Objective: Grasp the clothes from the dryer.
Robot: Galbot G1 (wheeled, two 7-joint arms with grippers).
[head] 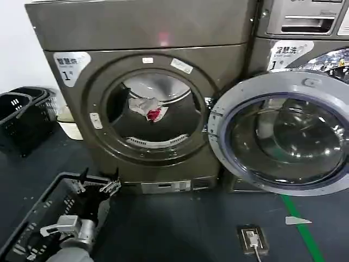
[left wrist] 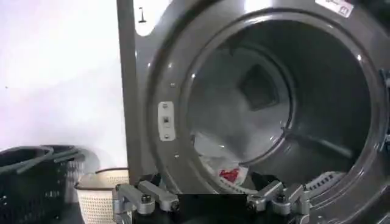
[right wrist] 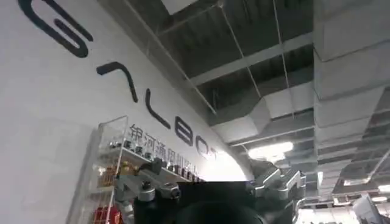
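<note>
Our left hand (head: 98, 188) hangs low in front of the machine, over the far end of a black slotted plastic basket (head: 32, 229) on the dark floor (head: 191, 229), its two metal fingers (left wrist: 143, 198) spread wide with nothing between them. In the left wrist view those fingers frame the lower rim of the opening, and they touch neither the rim nor the fabric.

Straight ahead stands the large bronze-grey metal front-loading dryer (head: 71, 27) with the white label marked "1". Its silver-rimmed round glass door (head: 283, 134) is swung fully open to our right, so the dark round mouth is clear. The clothes (head: 147, 106), a small crumpled bundle of white-grey fabric with a bright red patch, lie inside the drum towards the back and a little left of centre, well apart from our hand.

We judge the step in hand to be the reach. To do it well, we should lift the hand above the lower lip, carry it straight in through the middle of the opening with the fingers kept wide, and close only once they straddle the thickest fold near the red patch; loose cloth may slip from a shallow pinch.

Our right hand (right wrist: 210, 195) is raised and turned towards the ceiling, away from the work, and seems open and empty.
</note>
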